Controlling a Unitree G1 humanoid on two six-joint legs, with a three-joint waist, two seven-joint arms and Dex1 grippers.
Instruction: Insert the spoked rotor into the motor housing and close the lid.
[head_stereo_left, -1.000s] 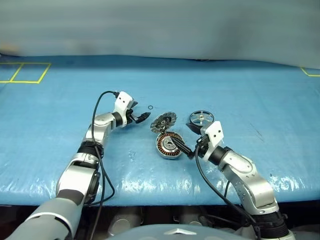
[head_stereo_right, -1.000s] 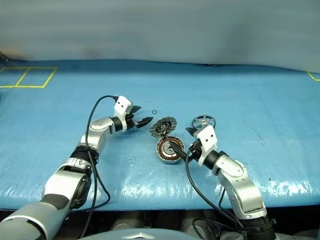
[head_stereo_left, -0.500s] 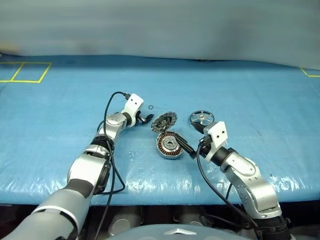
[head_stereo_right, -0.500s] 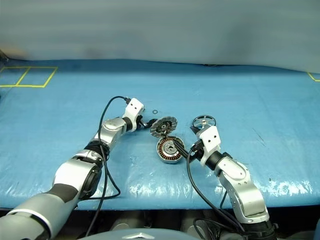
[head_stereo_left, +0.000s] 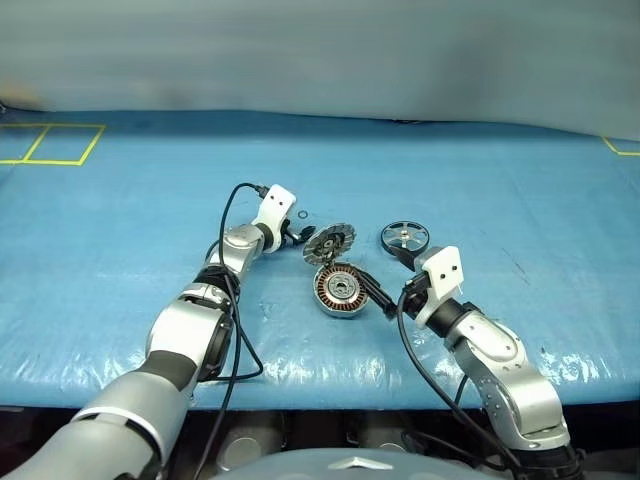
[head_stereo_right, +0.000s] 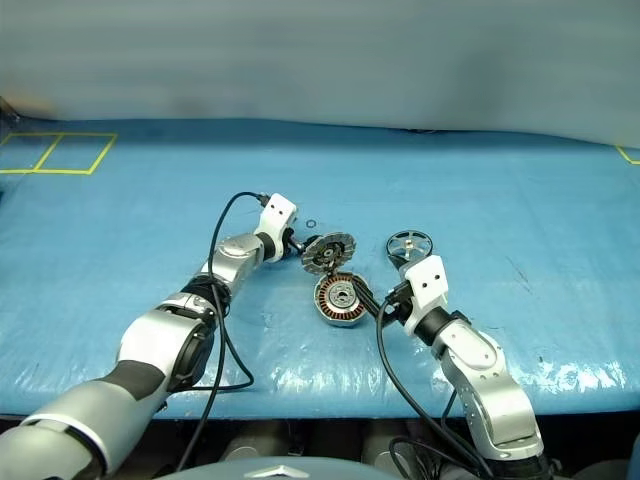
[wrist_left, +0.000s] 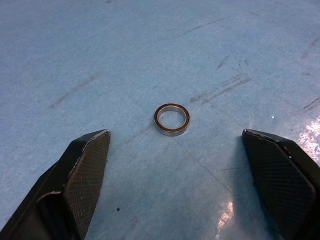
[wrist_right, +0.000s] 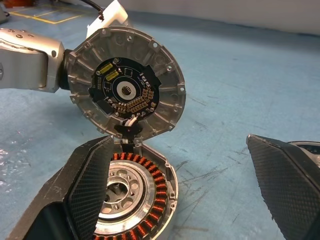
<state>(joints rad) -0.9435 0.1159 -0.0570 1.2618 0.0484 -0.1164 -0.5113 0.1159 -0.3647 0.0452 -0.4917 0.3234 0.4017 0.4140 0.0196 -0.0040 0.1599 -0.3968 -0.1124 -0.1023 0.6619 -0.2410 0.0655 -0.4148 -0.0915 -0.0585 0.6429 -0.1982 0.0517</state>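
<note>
The spoked rotor (head_stereo_left: 404, 237) lay flat just beyond the right gripper (head_stereo_left: 385, 303), with bare blue table cover (head_stereo_left: 520, 190) all around it.

In the left wrist view, the left gripper (wrist_left: 187, 165) stood wide open and empty; a small metal ring (wrist_left: 172, 119) lay ahead between its cross-hatched pads (wrist_left: 90, 167).

In the right wrist view, the right gripper's wide, empty fingers flanked the motor housing (wrist_right: 135, 197), copper windings showing, its ribbed lid (wrist_right: 126, 93) upright.

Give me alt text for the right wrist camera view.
The motor housing lies open on the blue table, copper windings showing, with its lid standing up behind it. The right gripper is open, one finger at each side.
</note>
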